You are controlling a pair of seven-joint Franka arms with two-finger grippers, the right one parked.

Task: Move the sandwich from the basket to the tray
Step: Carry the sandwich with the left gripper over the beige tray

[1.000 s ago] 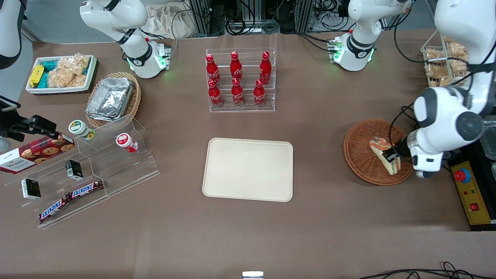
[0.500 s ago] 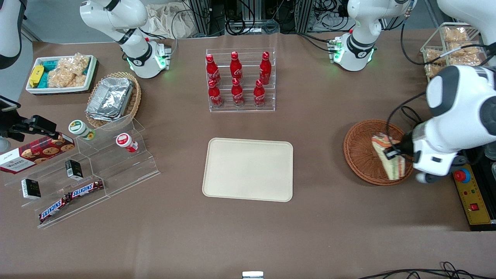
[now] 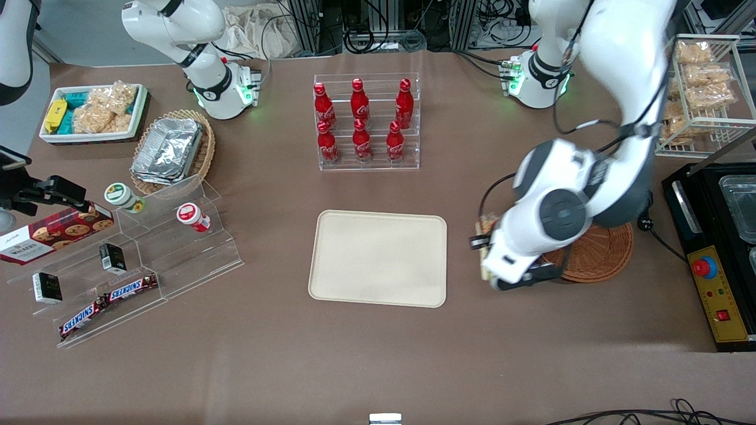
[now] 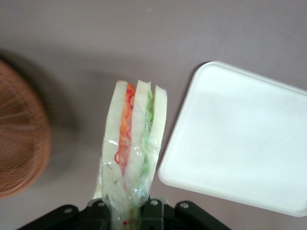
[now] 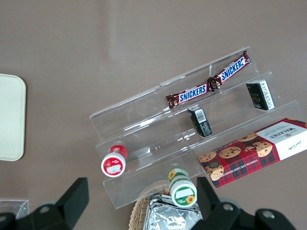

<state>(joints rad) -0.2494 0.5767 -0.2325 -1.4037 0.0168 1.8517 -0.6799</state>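
Gripper (image 4: 125,213): closed on the sandwich (image 4: 133,148), gripped at its narrow end | Sandwich: carried clear of the table, above bare tabletop between basket (image 3: 596,254) and tray (image 3: 378,258), just beside the tray's rim, layers on edge | Basket: partly hidden by the arm in the front view.

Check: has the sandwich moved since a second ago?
Yes. The gripper, shut on the sandwich, carried it out of the basket toward the tray.
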